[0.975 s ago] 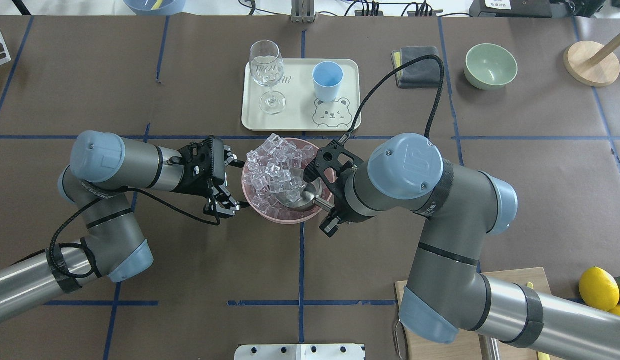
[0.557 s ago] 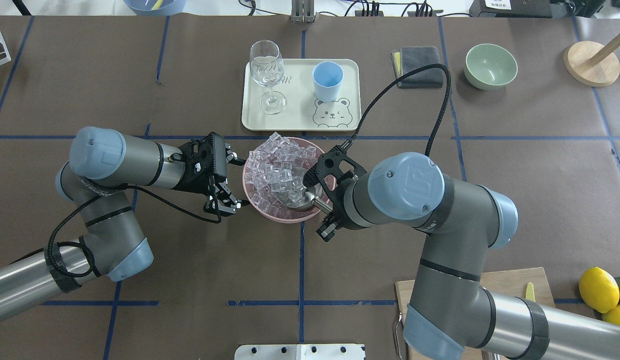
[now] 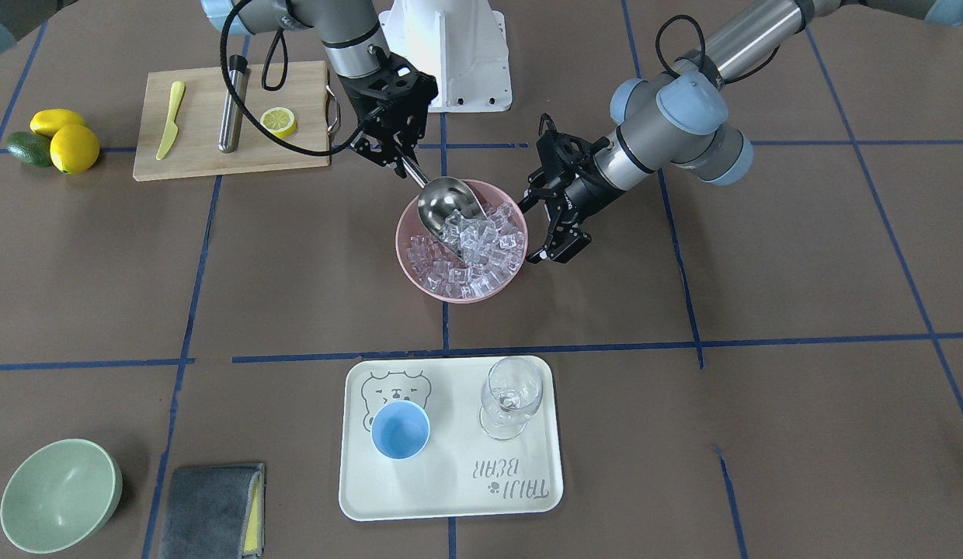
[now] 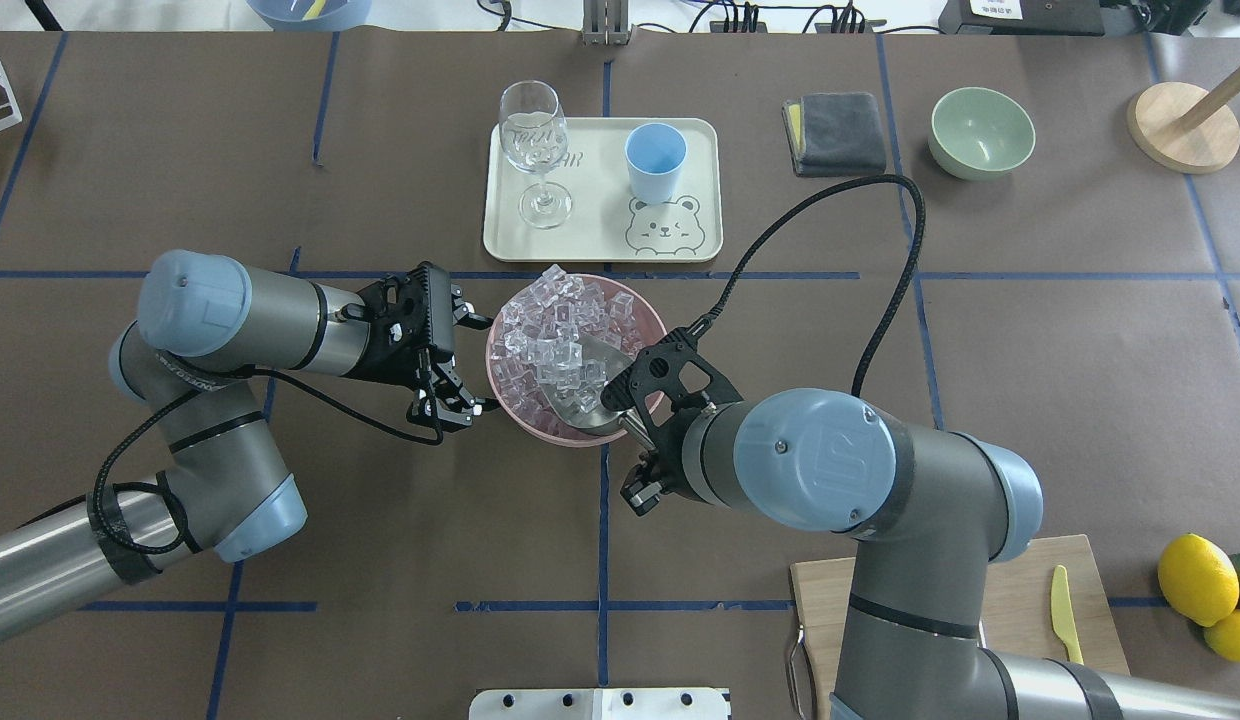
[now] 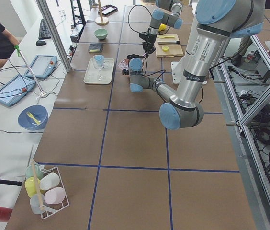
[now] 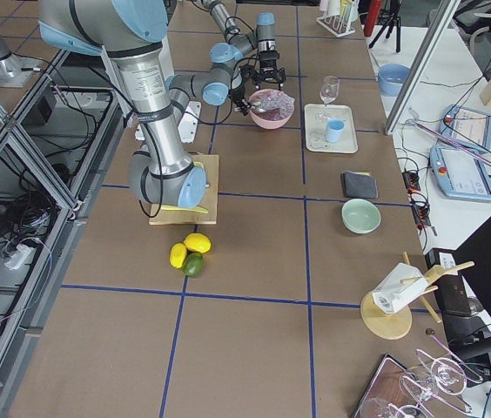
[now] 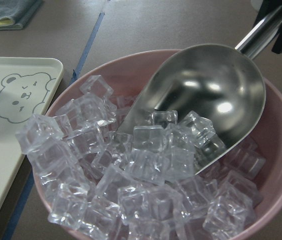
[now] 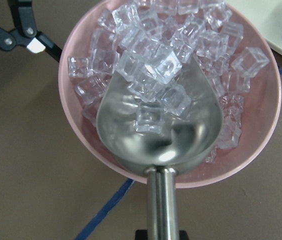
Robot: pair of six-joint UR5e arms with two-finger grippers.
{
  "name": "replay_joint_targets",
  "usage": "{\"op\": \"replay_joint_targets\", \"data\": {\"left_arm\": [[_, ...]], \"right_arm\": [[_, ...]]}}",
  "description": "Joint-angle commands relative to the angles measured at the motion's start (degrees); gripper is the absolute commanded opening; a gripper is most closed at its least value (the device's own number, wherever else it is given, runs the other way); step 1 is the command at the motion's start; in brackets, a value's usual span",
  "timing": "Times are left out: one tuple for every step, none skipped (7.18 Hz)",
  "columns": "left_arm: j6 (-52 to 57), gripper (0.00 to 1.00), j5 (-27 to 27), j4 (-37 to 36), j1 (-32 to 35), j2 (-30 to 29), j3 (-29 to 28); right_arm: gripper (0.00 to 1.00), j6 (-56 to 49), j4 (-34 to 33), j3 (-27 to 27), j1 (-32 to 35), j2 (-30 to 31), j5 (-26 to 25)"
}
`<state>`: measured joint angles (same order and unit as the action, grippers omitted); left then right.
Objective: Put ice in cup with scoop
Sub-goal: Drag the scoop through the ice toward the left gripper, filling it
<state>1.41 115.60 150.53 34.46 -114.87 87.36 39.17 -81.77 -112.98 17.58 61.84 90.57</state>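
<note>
The pink bowl (image 4: 496, 372) in the table's middle is heaped with ice (image 4: 555, 320). The steel scoop (image 4: 580, 395) lies tilted in it, its mouth pushed into the cubes, and a few of them rest in its trough (image 8: 153, 117). My right gripper (image 3: 394, 153) is shut on the scoop's rod handle (image 8: 161, 200) at the bowl's near rim. My left gripper (image 4: 478, 366) stands open against the bowl's left side, with one fingertip (image 4: 472, 322) by the rim. The light-blue cup (image 4: 655, 158) stands upright and empty on the cream tray (image 4: 600, 235) beyond the bowl.
A wine glass (image 4: 533, 150) shares the tray with the cup. A grey cloth (image 4: 833, 132), a green bowl (image 4: 981, 130) and a wooden stand (image 4: 1183, 125) are at the far right. Near the robot's right lie a cutting board (image 3: 217, 147) with knife, steel cylinder and lemon half, and lemons (image 4: 1197, 577).
My right arm has swung toward the table's near side, turning the scoop so its mouth digs into the ice from the bowl's near rim. The left gripper has hardly moved.
</note>
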Motion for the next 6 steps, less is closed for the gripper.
{"op": "replay_joint_targets", "data": {"left_arm": [[0.0, 1.00, 0.2, -0.1, 0.3, 0.0, 0.0], [0.0, 1.00, 0.2, -0.1, 0.3, 0.0, 0.0], [0.0, 1.00, 0.2, -0.1, 0.3, 0.0, 0.0], [0.0, 1.00, 0.2, -0.1, 0.3, 0.0, 0.0], [0.0, 1.00, 0.2, -0.2, 0.4, 0.0, 0.0], [0.0, 1.00, 0.2, -0.5, 0.6, -0.1, 0.0]], "right_arm": [[0.00, 3.6, 7.1, -0.3, -3.4, 3.3, -5.8], [0.00, 3.7, 7.5, -0.7, -3.4, 3.3, -5.8], [0.00, 3.7, 7.4, -2.1, -3.3, 3.5, -5.8], [0.00, 4.9, 7.5, -2.1, -3.4, 3.8, -6.4], [0.00, 5.6, 7.7, -2.7, -3.4, 3.7, -7.2], [0.00, 6.9, 7.8, -3.1, -3.5, 3.9, -9.4]]}}
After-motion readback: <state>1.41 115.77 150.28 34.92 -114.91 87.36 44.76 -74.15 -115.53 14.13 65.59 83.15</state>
